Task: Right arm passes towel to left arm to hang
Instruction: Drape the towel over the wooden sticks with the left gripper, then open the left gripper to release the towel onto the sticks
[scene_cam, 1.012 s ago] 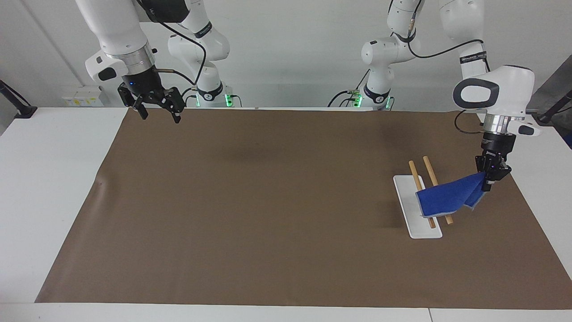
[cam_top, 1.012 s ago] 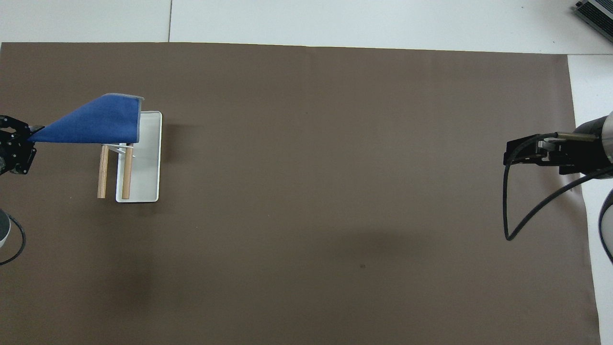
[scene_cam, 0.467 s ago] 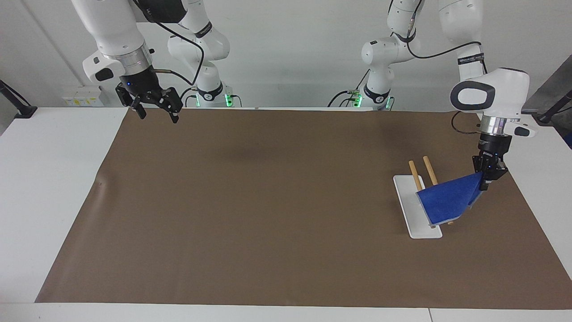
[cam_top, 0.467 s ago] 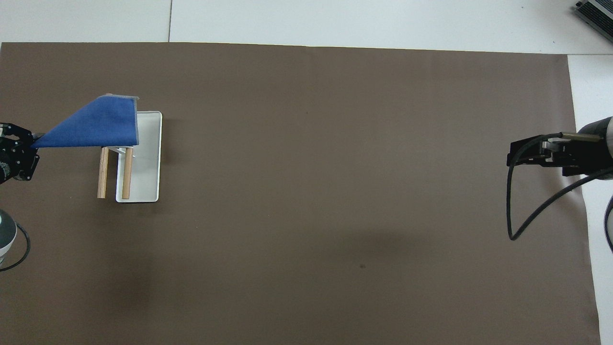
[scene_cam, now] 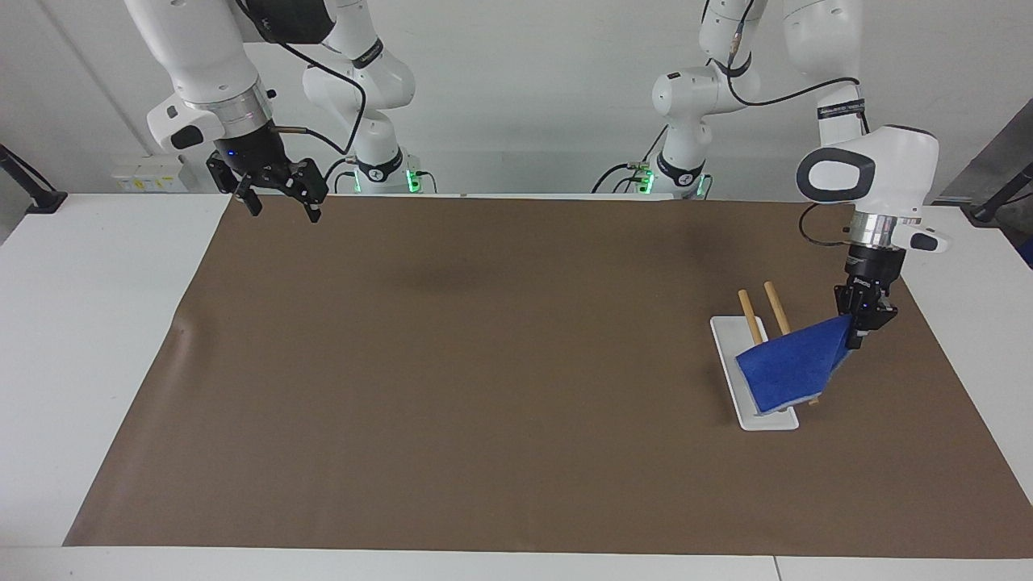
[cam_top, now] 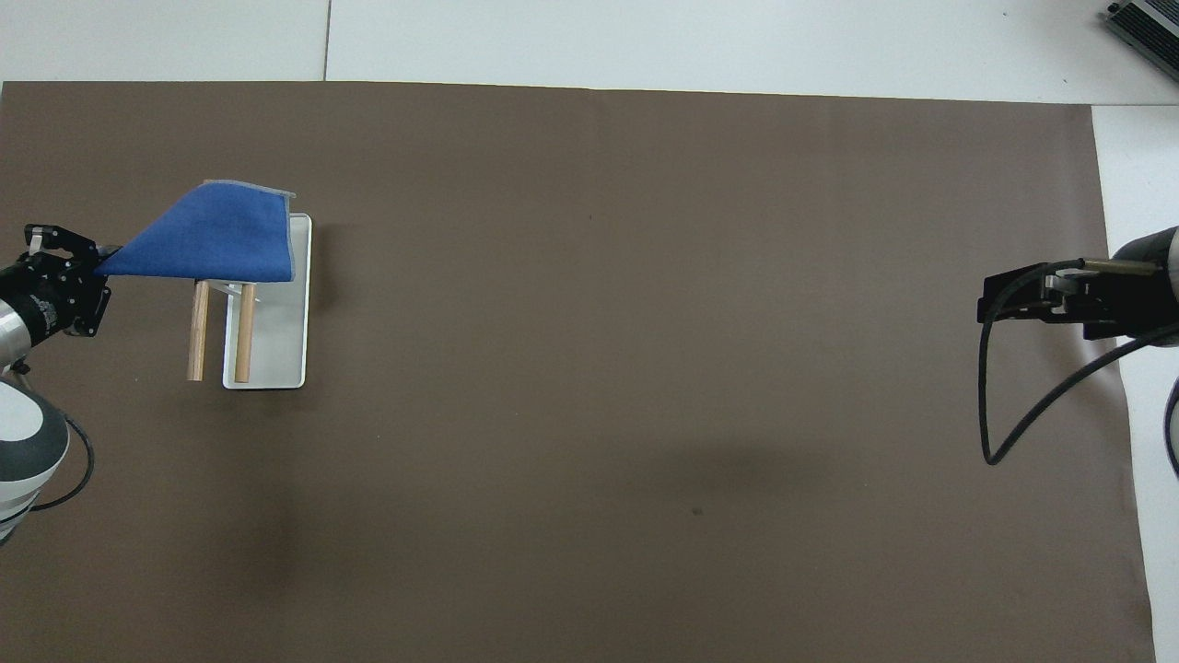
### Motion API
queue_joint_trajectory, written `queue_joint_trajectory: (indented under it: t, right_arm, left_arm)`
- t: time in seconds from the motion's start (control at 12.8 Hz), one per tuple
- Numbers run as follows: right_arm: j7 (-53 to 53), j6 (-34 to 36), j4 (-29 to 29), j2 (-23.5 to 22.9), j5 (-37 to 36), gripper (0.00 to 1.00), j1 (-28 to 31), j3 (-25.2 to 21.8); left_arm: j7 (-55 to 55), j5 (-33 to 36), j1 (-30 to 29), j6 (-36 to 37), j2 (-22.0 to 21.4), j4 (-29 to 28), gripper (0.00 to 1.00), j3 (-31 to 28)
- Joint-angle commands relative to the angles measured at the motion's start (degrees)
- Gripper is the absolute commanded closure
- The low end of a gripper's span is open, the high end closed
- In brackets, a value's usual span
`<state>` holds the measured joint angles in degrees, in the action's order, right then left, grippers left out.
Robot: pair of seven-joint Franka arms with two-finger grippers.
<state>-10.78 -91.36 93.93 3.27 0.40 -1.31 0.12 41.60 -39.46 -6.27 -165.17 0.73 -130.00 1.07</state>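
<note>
The blue towel [scene_cam: 787, 365] hangs by one corner from my left gripper [scene_cam: 857, 332], which is shut on it. The towel drapes over the ends of two wooden rods [scene_cam: 776, 307] that are farther from the robots. The rods stand on a white base [scene_cam: 729, 339] toward the left arm's end of the table. In the overhead view the towel [cam_top: 216, 244] spreads from the left gripper [cam_top: 99, 269] across the rods [cam_top: 243, 331] to the base [cam_top: 276, 350]. My right gripper [scene_cam: 282, 206] is open and empty, raised over the mat's edge near its own base, and it waits; it also shows in the overhead view [cam_top: 990, 299].
A brown mat [scene_cam: 484, 363] covers most of the white table [scene_cam: 97, 323]. A loose black cable [cam_top: 1004, 433] hangs from the right wrist.
The left gripper has moved with the towel toward the rack, and the towel now lies further over the rods and the base. The right gripper has stayed in place.
</note>
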Motion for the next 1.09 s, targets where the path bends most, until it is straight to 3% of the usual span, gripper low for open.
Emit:
queue_joint_trajectory:
  t: [0.0,0.93,1.01]
  right_arm:
    - [1.3,0.3,0.8,0.9,-1.0,0.00,-0.1,-0.4]
    - [1.2,0.5,0.9,0.9,-0.3,0.00,-0.2,-0.4]
    - [1.2,0.5,0.9,0.9,-0.3,0.00,-0.2,-0.4]
  left_arm:
    - [0.8,0.7,1.7,-1.6,0.4,-0.3,1.00,-0.5]
    - [0.2,0.7,1.3,-0.9,-0.3,-5.1,1.00,-0.5]
    - [0.2,0.7,1.2,-0.9,-0.3,-5.1,0.84,-0.5]
